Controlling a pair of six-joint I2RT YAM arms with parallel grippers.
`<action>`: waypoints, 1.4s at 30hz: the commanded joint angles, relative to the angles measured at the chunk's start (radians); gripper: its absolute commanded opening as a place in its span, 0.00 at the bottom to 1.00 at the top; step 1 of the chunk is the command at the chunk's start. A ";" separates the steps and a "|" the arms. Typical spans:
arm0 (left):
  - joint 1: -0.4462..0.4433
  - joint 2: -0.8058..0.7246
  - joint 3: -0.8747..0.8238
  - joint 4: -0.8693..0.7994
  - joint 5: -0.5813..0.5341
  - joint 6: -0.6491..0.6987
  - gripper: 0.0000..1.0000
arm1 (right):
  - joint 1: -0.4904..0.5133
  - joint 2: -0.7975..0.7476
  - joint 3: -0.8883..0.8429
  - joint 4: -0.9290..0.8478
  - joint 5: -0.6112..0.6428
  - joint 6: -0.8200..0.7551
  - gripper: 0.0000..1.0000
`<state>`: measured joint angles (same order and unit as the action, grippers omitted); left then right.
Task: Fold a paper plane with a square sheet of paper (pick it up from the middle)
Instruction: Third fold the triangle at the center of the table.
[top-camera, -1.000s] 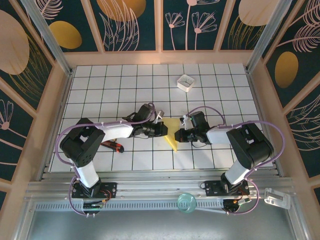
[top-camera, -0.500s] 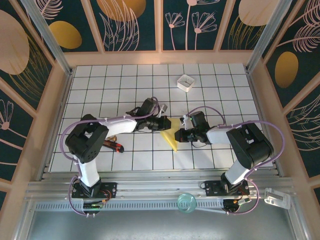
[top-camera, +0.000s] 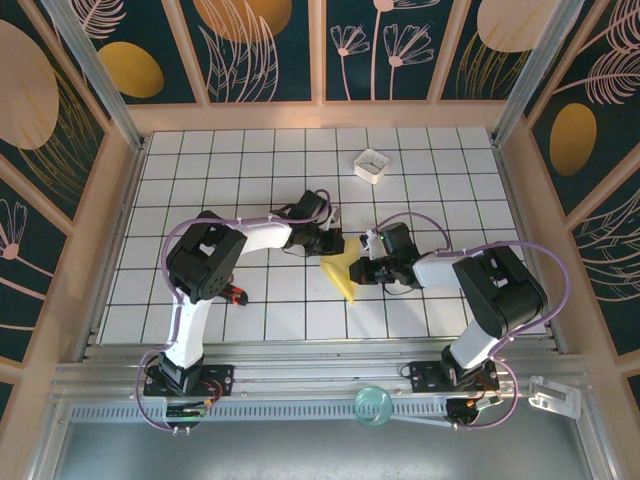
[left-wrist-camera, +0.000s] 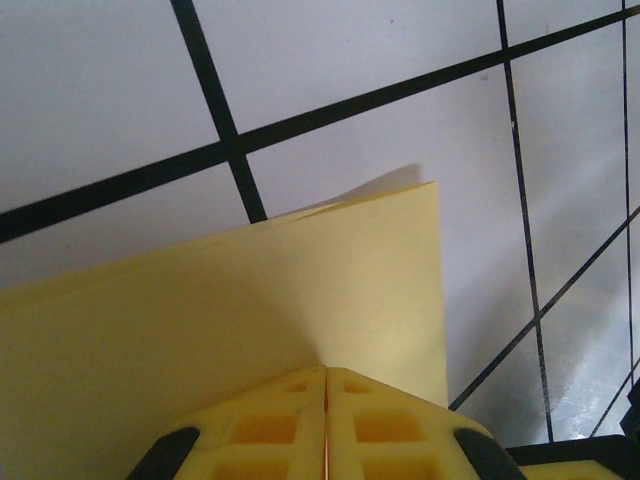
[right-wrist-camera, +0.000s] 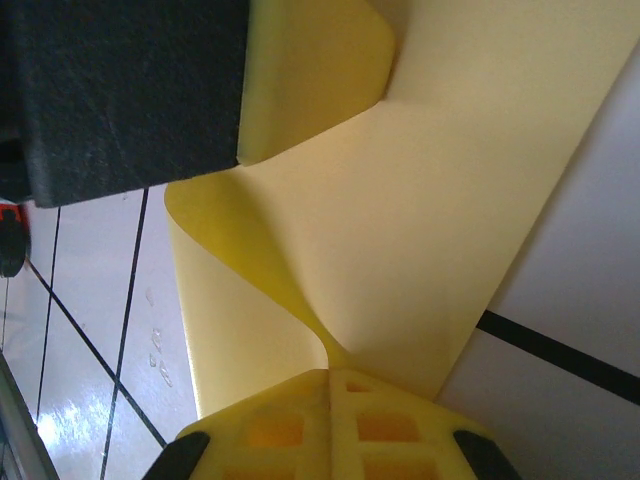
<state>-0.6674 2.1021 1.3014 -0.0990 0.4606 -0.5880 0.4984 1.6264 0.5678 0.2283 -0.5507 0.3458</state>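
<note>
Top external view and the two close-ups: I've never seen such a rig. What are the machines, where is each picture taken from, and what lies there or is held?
Two robot arms are bolted at the near edge of a tiled table. The wide picture looks down from above and behind them, left arm on the left. Each close-up comes from a camera on a wrist, looking along that arm's fingers. The left gripper and the right gripper are both shut on one partly folded yellow paper, pinching it from opposite sides. A small white box and a red and black tool also lie on the table.
</note>
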 joint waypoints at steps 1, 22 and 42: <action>-0.001 0.028 0.024 -0.051 -0.004 0.038 0.09 | 0.010 0.035 0.011 -0.038 0.023 -0.010 0.00; 0.001 0.016 0.039 -0.073 -0.024 0.058 0.15 | 0.012 0.031 0.012 -0.088 0.054 -0.018 0.00; -0.172 -0.446 -0.501 0.374 -0.043 -0.293 0.04 | 0.014 0.039 -0.006 -0.083 0.063 -0.021 0.00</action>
<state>-0.8059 1.6760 0.8337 0.1383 0.3847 -0.7956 0.5037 1.6367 0.5869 0.2062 -0.5434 0.3454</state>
